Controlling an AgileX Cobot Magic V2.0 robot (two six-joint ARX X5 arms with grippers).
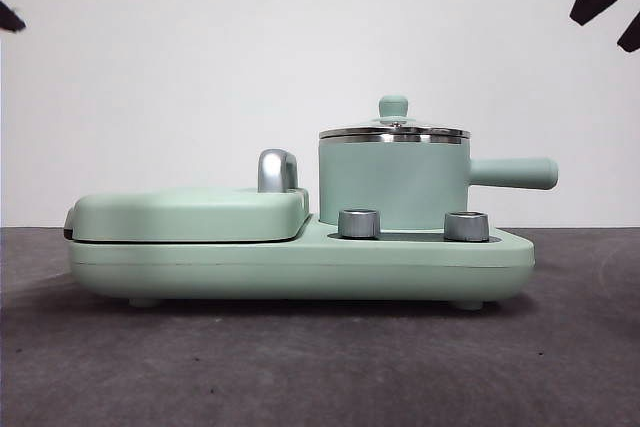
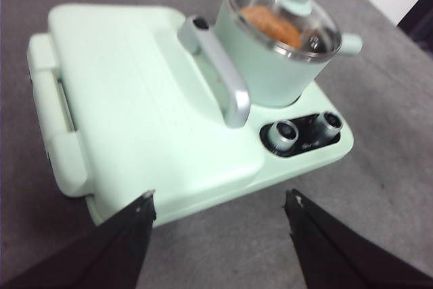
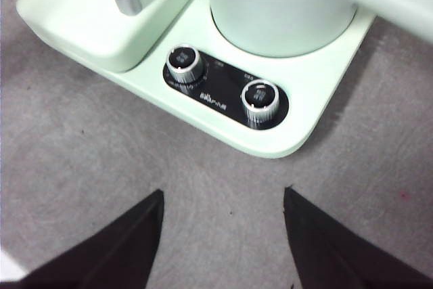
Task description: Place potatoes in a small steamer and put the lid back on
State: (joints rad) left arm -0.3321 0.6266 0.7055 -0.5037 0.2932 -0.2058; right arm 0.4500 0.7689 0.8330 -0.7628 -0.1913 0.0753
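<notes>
Glass lid (image 2: pixel 284 11) on steamer (image 1: pixel 393 182); 1 potato (image 2: pixel 270 25) inside; 2 knobs (image 3: pixel 260 96).

My front view is bright, evenly lit and sharp. My left wrist view is soft; glare streaks the lid (image 2: pixel 284 15) toward one o'clock.

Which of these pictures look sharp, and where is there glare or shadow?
Front view: sharp, evenly lit, soft shadow under the cooker. Left wrist view: slightly blurred, glare on the lid. Right wrist view: knobs fairly crisp, pot cut off.
</notes>
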